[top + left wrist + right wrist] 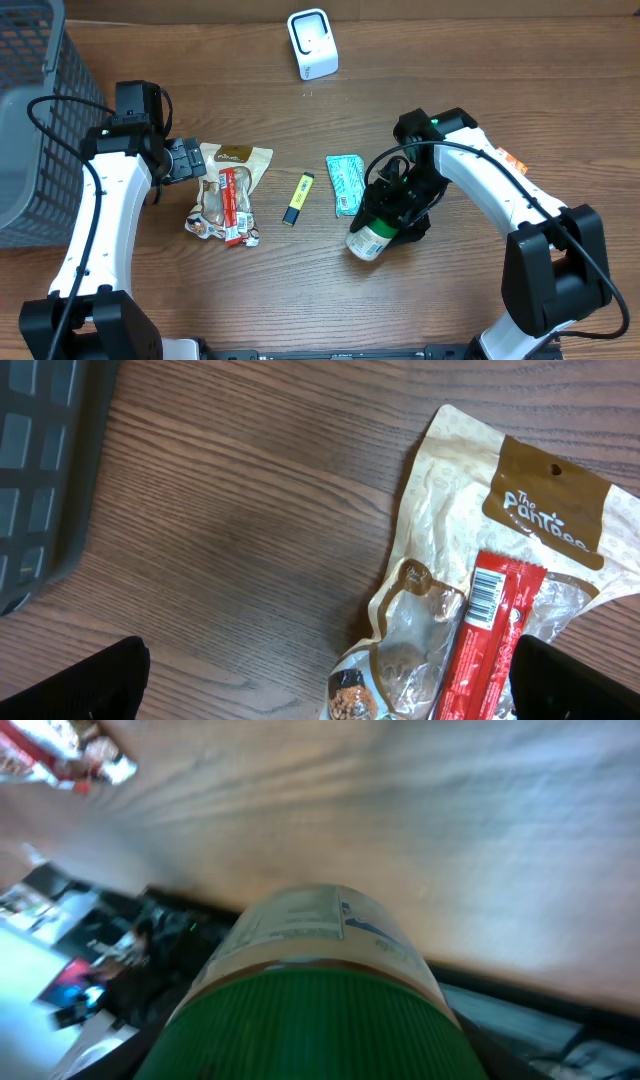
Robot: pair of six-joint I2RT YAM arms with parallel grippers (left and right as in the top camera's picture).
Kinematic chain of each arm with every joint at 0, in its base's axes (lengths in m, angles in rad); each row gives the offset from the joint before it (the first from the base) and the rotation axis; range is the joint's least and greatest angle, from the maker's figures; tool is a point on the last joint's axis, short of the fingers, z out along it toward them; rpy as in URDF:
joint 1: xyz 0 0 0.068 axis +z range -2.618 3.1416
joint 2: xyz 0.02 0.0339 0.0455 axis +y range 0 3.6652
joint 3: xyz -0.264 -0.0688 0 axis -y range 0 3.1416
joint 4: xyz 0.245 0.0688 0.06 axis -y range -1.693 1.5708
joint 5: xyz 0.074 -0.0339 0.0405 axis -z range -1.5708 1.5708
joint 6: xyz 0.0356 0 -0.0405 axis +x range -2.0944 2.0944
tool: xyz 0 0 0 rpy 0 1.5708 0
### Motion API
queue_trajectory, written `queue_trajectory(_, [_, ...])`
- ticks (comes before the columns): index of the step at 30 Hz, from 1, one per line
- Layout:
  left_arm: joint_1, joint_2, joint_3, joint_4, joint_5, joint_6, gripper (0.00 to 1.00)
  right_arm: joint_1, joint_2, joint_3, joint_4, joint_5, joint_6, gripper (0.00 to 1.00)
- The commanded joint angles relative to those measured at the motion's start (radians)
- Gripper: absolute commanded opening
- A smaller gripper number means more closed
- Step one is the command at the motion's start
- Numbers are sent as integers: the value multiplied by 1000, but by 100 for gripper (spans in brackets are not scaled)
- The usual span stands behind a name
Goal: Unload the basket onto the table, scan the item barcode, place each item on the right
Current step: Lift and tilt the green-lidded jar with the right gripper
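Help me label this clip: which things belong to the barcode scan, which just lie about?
In the job: green-capped bottle in the right pincer; white scanner.
Lying about: snack bag, red bar, yellow marker, teal packet, grey basket.

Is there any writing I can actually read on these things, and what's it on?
"The Pantree", last letters unsure: brown header of the tan snack pouch.
Barcode, digits too small: red bar wrapper.
Label print blurred: green-lidded jar.
Too small to read: teal packet, yellow highlighter.
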Motion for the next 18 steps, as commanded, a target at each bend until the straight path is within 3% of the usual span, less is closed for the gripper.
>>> queue_trajectory(1, [3,8,5,2,-11,-4,100,-2,-10,24,-27,-136,5,35])
queue_trajectory(18, [3,8,5,1,-10,-4,100,-2,-10,24,-119,-341,49,35])
